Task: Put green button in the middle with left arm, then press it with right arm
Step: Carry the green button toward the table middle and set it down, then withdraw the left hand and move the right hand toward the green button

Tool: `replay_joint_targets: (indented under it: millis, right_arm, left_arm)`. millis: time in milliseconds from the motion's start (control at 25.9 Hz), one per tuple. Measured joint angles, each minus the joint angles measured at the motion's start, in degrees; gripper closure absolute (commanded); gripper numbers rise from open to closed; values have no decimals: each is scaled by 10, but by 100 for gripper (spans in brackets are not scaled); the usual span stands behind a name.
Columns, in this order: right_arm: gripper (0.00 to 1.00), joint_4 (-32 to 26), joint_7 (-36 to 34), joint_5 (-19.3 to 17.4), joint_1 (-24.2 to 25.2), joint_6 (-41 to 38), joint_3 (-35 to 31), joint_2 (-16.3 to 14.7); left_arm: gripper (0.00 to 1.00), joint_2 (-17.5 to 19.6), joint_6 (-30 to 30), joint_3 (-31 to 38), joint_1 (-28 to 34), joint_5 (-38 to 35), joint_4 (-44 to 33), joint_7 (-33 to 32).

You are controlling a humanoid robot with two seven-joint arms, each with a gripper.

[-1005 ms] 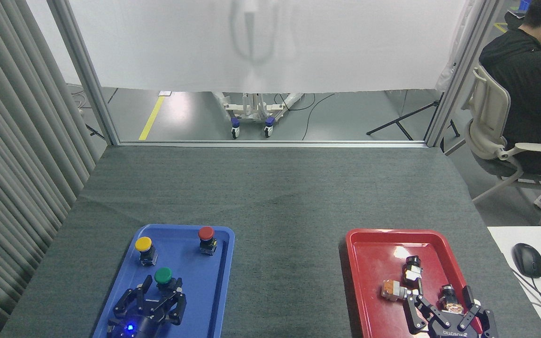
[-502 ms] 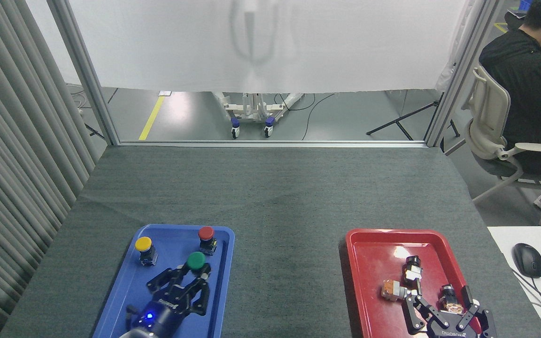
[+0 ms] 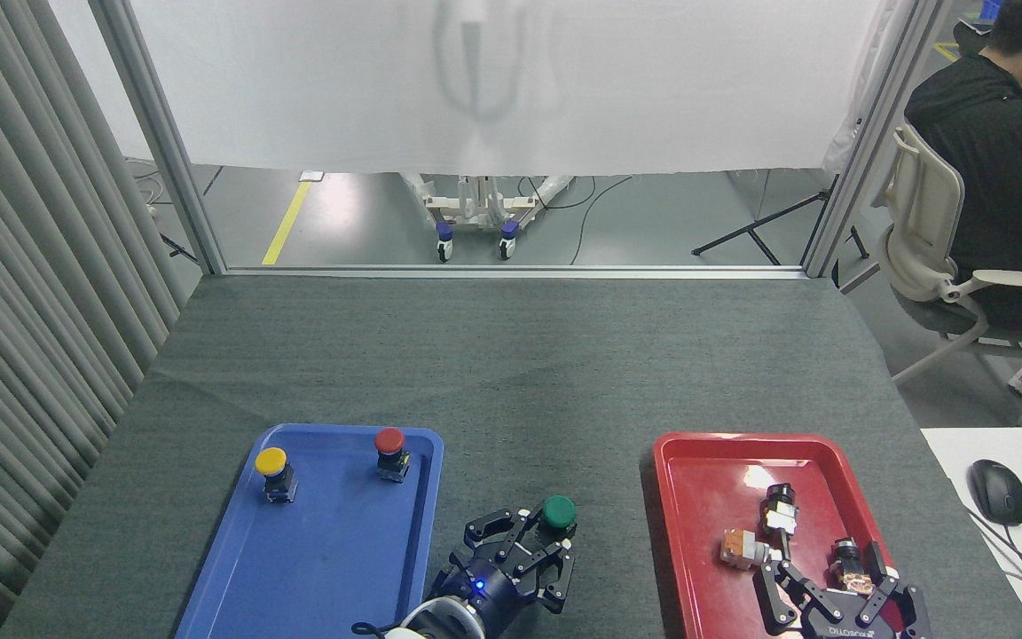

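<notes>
The green button [image 3: 559, 512] hangs over the dark grey cloth of the middle [image 3: 538, 417], between the two trays, held in my left gripper [image 3: 552, 535], which is shut on its body just under the green cap. My left arm comes up from the bottom edge with a blue light on its wrist. My right gripper [image 3: 825, 568] stands open low over the near right corner of the red tray [image 3: 715, 479], its fingers spread around small parts there.
A blue tray [image 3: 325, 559] on the left holds a yellow button [image 3: 271, 462] and a red button [image 3: 389, 442]. Several small metal parts [image 3: 777, 510] lie in the red tray. A person sits on a chair at the far right, beside a white desk with a mouse [image 3: 996, 491].
My left gripper has carried the green button out of the blue tray, rightward onto the space between the trays. My right gripper has stayed almost still.
</notes>
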Motion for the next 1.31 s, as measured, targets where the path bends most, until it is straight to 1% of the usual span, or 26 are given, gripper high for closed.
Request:
replay_joint_targets:
  millis: [155,193,232,271,309,348,464,541,618,696,773,850,928,966,1043,1082,1198,1314]
  right_arm:
    - [0,2,9,1,0,1,2,2]
    - [0,3,10,1,0,1,5,2]
    - [0,3,11,1,0,2,8,2]
    - [0,3,11,1,0,3,11,2]
    - [0,4,11,1,-1,3,14,2]
    - [0,4,11,1,-2,4,16,2]
    - [0,5,12,1,-5,4,22,2]
    - [1,6,12,1,-7,5,28,3]
    - [1,8,12,1,-8,6,32,3]
    - [1,9,12,1,-9,7,38,5]
    - [2,10,12,4,-13,7,44,8]
    - [7,12,13,10,-17,9,50,12]
    - [14,14,13,13,-22,9,57,15]
    - [19,15,13,15,-27,9,63,17]
    - [26,17,13,17,-34,9,75,20]
    - [31,17,13,20,-36,9,81,21]
    - [51,20,14,33,-46,9,102,29]
    - [76,30,14,46,-58,9,126,37]
  left_arm:
    - [100,-1,14,-15,-6,0,25,4]
    - [93,-1,16,-17,-6,0,30,4]
    - [74,-2,16,-18,-7,0,35,8]
    - [38,-2,16,-18,-7,0,38,8]
    - [11,-2,17,-18,-7,1,40,11]
    - [0,-2,18,-17,-7,2,40,10]
    - [0,-1,23,-17,-3,9,28,8]
    - [0,-1,24,-17,2,13,3,15]
    - [0,1,24,-16,19,15,-38,14]
    - [0,9,27,-11,44,16,-96,13]
    - [0,35,37,13,83,18,-174,10]
    - [0,66,43,60,135,24,-262,9]
    - [0,95,48,125,187,38,-327,7]
    - [0,106,48,161,207,49,-348,7]
    - [0,123,42,230,238,81,-365,7]
    - [0,130,35,257,249,95,-366,7]
    - [0,147,12,305,268,123,-360,6]
    - [0,154,-2,321,274,132,-357,6]
